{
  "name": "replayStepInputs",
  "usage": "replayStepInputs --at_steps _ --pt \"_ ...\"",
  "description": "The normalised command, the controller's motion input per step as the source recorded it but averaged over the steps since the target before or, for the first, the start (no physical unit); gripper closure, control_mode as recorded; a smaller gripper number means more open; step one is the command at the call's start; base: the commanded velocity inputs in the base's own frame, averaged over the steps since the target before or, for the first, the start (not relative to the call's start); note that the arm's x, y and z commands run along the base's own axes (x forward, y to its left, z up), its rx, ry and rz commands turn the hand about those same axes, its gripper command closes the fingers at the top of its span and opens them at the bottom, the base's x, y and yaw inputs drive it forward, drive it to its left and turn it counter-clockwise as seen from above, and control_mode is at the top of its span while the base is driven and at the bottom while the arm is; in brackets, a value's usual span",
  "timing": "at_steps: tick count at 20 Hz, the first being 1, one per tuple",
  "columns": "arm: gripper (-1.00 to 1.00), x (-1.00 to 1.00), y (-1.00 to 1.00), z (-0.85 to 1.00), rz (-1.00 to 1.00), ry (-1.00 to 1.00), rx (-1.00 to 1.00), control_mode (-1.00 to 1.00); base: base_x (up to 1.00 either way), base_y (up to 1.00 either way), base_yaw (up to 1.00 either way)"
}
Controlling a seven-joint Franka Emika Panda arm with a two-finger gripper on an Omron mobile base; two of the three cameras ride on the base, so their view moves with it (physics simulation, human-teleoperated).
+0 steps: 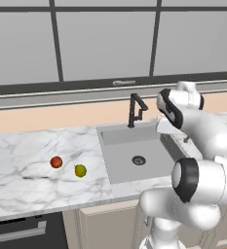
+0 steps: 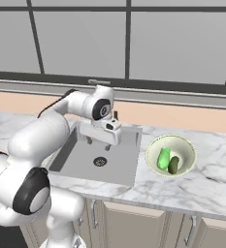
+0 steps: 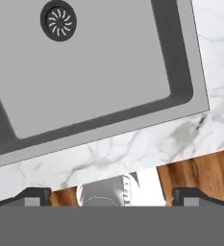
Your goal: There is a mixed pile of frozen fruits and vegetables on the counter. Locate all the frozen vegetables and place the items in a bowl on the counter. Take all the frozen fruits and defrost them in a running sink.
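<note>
Hovering above the sink [image 2: 97, 160] with its jaws spread wide and nothing between them, the end effector [image 2: 101, 143] has both vegetables behind it — the light-green piece [image 2: 163, 158] and the dark cucumber [image 2: 173, 165] lie in the bowl [image 2: 185, 144]. The red fruit [image 1: 56, 162] and yellow-green fruit [image 1: 80, 170] sit on the table [image 1: 22, 160], well left of the basin. Both are round — a careless pinch could send one rolling off the front edge. The faucet [image 1: 136, 109] also stands close to the arm's likely swing path.
</note>
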Motion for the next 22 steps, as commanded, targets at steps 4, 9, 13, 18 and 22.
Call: replayStepInputs --at_steps 4,9,13,18,22 --pt "-1.00 -0.13 0.82 -0.01 0.13 -0.01 -0.06 -1.00 0.00 0.00 0.00" --pt "-1.00 0.05 0.53 -0.02 0.13 0.01 -0.02 -1.00 0.00 0.00 0.00" --pt "-1.00 0.06 0.89 -0.07 0.22 0.11 -0.01 -1.00 0.00 0.00 0.00" --pt "-1.00 0.17 0.94 -0.16 0.18 0.13 -0.01 -1.00 0.00 0.00 0.00" --pt "-1.00 0.11 0.94 -0.15 0.20 0.11 0.00 -1.00 0.00 0.00 0.00"
